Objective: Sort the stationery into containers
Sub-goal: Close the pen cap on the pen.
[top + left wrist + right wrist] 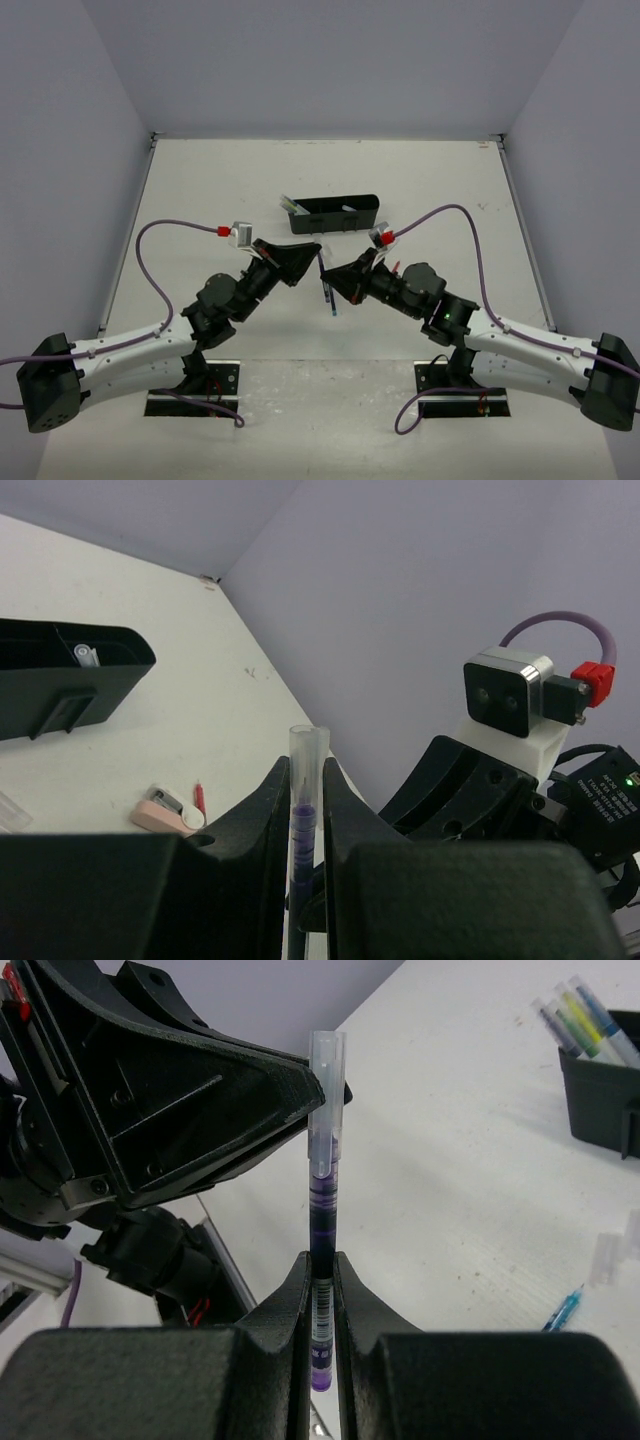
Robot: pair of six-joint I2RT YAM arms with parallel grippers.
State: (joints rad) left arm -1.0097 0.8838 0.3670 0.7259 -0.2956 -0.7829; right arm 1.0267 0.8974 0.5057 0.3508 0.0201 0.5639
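Nearest you, both arms meet over the middle of the bench, and you have one purple pen shared between them.

Your right end effector is closed almost fully on the lower barrel. Your left end effector is pinched on the clear-capped end of the same pen, its jaws a little wider than the right's.

In the overhead view the pen's long axis runs near to far with a slight tilt, capped end farther from you. It hangs between the two arms, off the bench.

Loose items on the bench beyond the grip:
- One blue pen, lying flat at a slant.
- Two clear caps, just beyond the blue pen.
- One pinkish eraser, lying flat.
- One small red piece, just beside the eraser (too small to identify).

Farthest back you have one container, a long black tray, with its long axis running left to right.

The tray's left end compartment holds three pens that can be counted: one grey-clear, one yellow-green and one blue. They lean together, with their upper ends rising over the rim. What the tray's other compartments hold cannot be made out.
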